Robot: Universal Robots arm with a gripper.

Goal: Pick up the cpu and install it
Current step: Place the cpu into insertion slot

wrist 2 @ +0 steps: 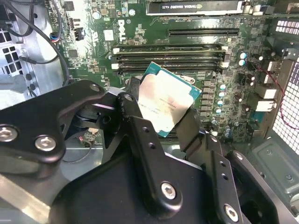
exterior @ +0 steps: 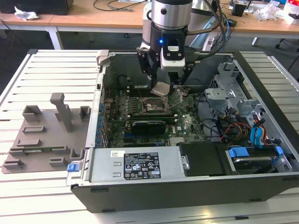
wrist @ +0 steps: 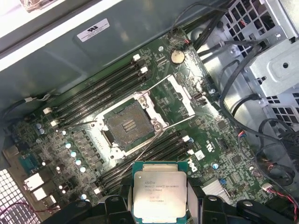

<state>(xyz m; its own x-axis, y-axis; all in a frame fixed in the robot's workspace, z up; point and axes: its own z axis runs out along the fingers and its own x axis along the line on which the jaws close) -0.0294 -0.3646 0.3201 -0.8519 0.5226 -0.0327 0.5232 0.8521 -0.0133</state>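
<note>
The gripper (exterior: 163,87) is pinching the cpu (wrist: 159,189) by two opposite edges, keeping its underside untouched, and holds it aloft inside the computer case (exterior: 93,140), near the bare socket (wrist: 129,122), whose retention frame (wrist: 180,91) is flipped open, ready to receive it.

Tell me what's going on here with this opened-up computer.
A robot arm's pincer grips the cpu by its edges, holding it in the air over the motherboard inside the open computer case. The socket sits open and empty, so the chip isn't installed yet.
</note>
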